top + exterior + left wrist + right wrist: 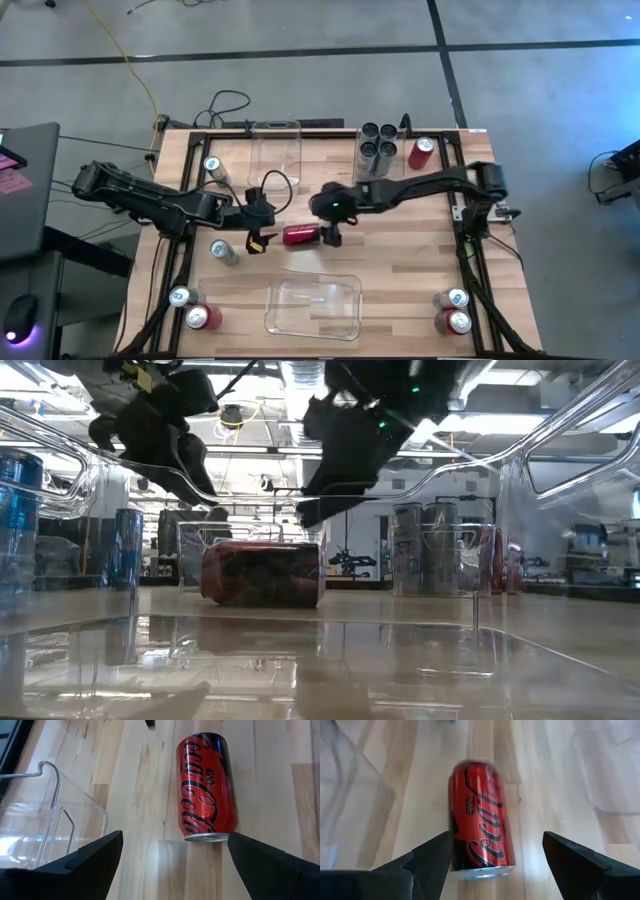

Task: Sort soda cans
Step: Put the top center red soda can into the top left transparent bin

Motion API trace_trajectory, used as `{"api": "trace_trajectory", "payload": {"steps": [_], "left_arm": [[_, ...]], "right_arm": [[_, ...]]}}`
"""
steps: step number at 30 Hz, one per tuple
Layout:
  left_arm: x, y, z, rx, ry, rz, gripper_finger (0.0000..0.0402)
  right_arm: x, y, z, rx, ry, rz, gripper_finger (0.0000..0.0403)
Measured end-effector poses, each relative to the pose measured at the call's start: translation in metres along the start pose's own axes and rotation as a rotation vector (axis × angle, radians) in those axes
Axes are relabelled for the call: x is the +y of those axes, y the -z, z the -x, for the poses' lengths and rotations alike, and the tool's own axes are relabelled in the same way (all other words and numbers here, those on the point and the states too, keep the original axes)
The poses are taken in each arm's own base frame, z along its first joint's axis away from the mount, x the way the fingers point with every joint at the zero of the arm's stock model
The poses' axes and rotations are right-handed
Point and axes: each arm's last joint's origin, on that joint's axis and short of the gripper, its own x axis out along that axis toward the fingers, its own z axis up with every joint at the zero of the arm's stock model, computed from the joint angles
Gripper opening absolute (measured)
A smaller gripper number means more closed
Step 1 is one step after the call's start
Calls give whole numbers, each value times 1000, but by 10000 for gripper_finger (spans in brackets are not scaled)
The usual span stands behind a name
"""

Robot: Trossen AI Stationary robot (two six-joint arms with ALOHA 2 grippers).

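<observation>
So from my seat I've got a red can (300, 235) lying on its side in the middle of the table (420, 260), right between both grippers. Left gripper (262, 240) sits just beside one end of it, right gripper (331, 236) just beside the other end. Both have their fingers spread wide with nothing in them. In both wrist views the can (206, 787) lies on bare wood ahead of the fingers, not touched by them as far as I can tell.

Rest of the cans: four dark ones (377, 143) are standing packed together at the far edge, with a red one (421, 152) just beside them. A silver-blue one (213, 168) is far left, another (223, 250) on the left near the left gripper. Near-left corner has a silver-blue (181, 297) and a red (203, 318) side by side, near-right corner has the same pair, silver-blue (452, 298) and red (455, 321).

Three clear bins, one (276, 150) at the far side and one (313, 306) at the near side both look empty to me, and another at the far side holds the four dark cans
</observation>
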Motion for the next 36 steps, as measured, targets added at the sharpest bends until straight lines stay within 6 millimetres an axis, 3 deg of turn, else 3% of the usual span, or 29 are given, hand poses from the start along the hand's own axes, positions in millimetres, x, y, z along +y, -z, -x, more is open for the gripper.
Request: {"api": "trace_trajectory", "payload": {"steps": [6, 21, 29, 36], "left_arm": [[0, 1, 0, 6, 0, 36, 355], [0, 2, 0, 23, -2, 76, 355], [0, 2, 0, 21, -2, 76, 355], [0, 2, 0, 16, -10, 78, 355]], "right_arm": [[-1, -8, -25, 102, -28, 17, 327], [-4, 4, -67, 255, -107, 30, 349], [-9, 11, -69, 305, -112, 13, 353], [-13, 10, -68, 295, -87, -21, 304]]}}
